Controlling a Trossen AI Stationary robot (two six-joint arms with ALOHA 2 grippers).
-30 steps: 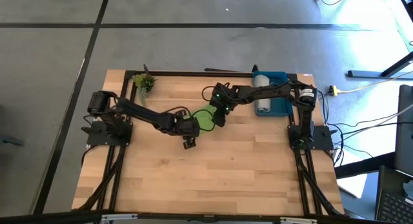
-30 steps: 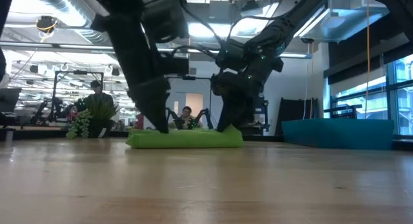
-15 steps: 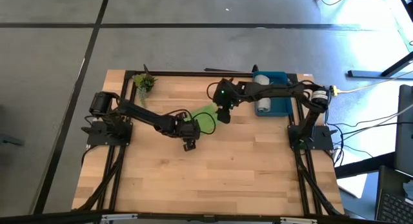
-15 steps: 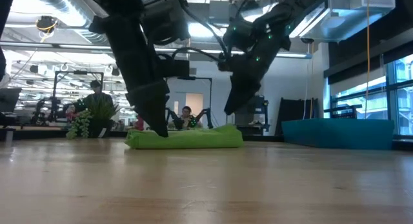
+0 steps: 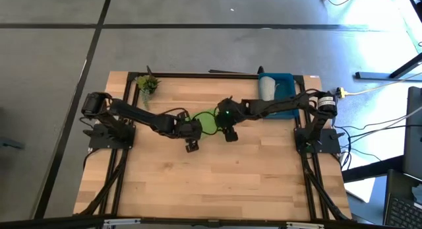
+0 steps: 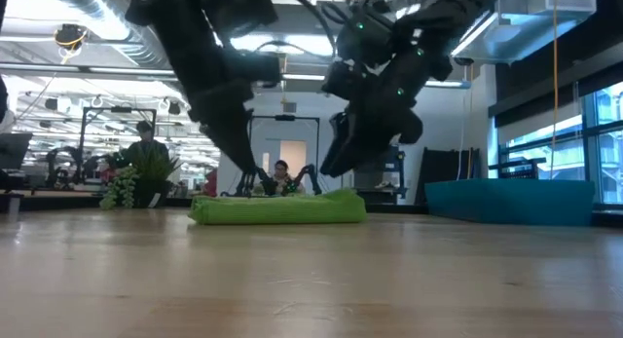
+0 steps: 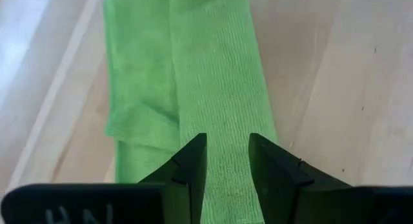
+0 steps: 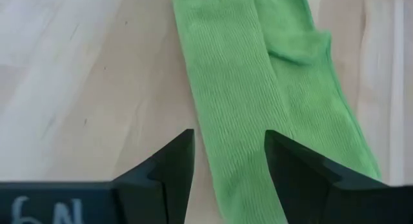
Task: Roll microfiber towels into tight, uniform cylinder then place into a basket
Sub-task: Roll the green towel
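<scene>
The left hand [image 5: 192,144] is rising off one end of the green towel [image 5: 208,119], fingers parted over the cloth, gripping nothing. The right hand [image 5: 230,134] is raised beside the other end after lifting away, likewise released, fingers apart. Two towels are showing: the green one lying mid-desk [image 5: 217,183] as a long, flattened, folded strip, and a grey roll [image 5: 267,88] sitting in the one blue basket [image 5: 285,90] at the desk's far right.

Wooden slatted table [image 5: 217,183], dark-framed. Folded green towel [image 5: 208,120] lying flat at centre. Blue basket [image 5: 285,80] at far right corner; plant sprig [image 5: 148,84] at far left.
</scene>
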